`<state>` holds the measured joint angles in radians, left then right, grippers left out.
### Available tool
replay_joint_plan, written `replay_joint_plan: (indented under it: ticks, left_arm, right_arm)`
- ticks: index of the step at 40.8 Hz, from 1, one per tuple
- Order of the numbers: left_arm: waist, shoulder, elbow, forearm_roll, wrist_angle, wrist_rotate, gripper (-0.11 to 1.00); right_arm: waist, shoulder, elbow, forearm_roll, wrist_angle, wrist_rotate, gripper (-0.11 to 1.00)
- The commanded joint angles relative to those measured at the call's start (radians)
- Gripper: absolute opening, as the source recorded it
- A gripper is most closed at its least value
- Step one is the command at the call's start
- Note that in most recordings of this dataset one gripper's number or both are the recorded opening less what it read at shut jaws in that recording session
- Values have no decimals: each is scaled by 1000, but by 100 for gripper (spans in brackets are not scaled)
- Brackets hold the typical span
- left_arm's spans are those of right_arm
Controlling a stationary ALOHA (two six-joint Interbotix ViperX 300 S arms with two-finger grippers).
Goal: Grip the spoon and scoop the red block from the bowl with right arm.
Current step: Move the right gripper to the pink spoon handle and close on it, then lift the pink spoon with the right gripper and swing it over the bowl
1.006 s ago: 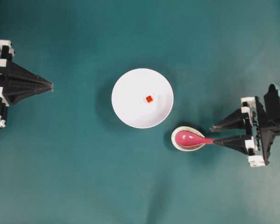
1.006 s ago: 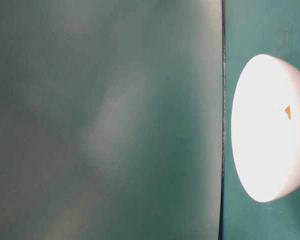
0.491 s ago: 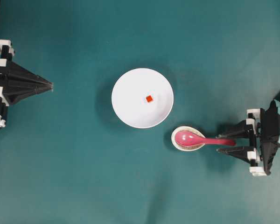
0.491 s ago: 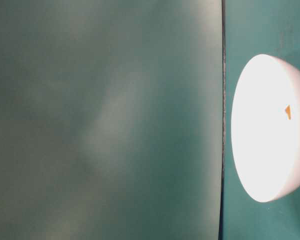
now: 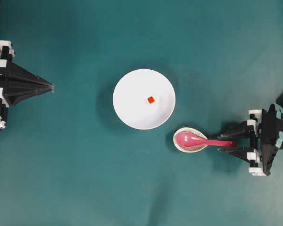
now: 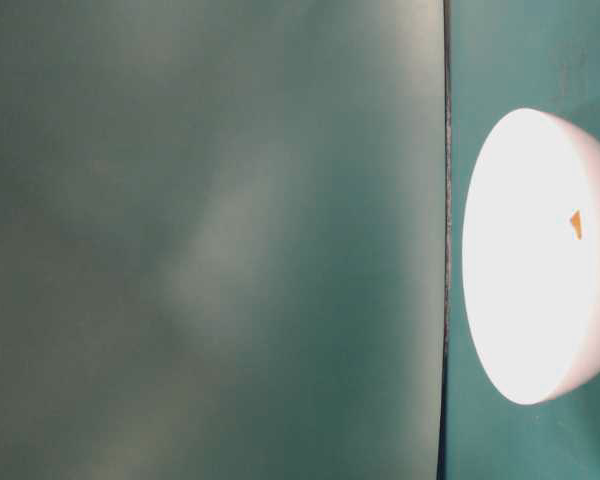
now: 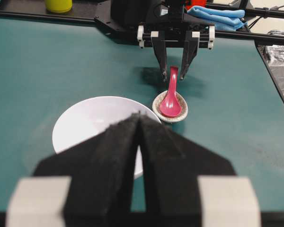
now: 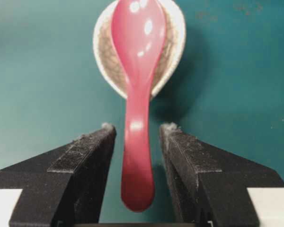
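Step in hand: gripping the spoon; the scoop is not yet begun.
Right claw: released, its two fingers set either side of the spoon's handle, a narrow gap showing on each side in the right wrist view, so no contact yet.
Spoon: its deep end rests in the small speckled dish, just beside the bowl; the handle juts out over the desk toward the right arm.
Red block: lies alone inside the bowl, a little off centre, well apart from the spoon.
Left claw: clenched to a point, grasping nothing, parked at the far edge of the desk.
Next move calls for: closing squarely on the handle near its free end, then lifting clear of the dish; by my judgement the glossy handle could slip or twist if pinched off centre.
After that: carry the spoon over the bowl's rim and slide under the block.
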<state>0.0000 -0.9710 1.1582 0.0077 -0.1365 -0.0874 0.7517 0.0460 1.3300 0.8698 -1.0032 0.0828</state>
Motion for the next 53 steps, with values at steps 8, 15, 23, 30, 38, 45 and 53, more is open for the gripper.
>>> replay_joint_plan:
  ticks: [8, 15, 23, 30, 38, 45, 53]
  left_arm:
    - [-2, 6, -26, 3, 11, 2, 0]
    - [-2, 5, -28, 3, 12, 2, 0]
    - [-2, 5, -28, 3, 17, 2, 0]
    - [-2, 5, -26, 3, 18, 2, 0]
    - [-2, 6, -28, 3, 18, 2, 0]
    - [-2, 6, -28, 3, 17, 2, 0]
    - [-2, 6, -28, 3, 18, 3, 0]
  right_arm:
    - [5, -8, -5, 5, -15, -6, 45]
    - [6, -8, -9, 5, -29, -23, 26]
    - [5, -32, -21, 5, -48, -41, 22]
    - [-38, -147, -37, 5, -44, -94, 23]
    - [-179, -322, -84, 5, 84, -252, 23]
    - [-420, -456, -215, 5, 509, -376, 22]
    - [-735, -463, -414, -3, 1088, -391, 23]
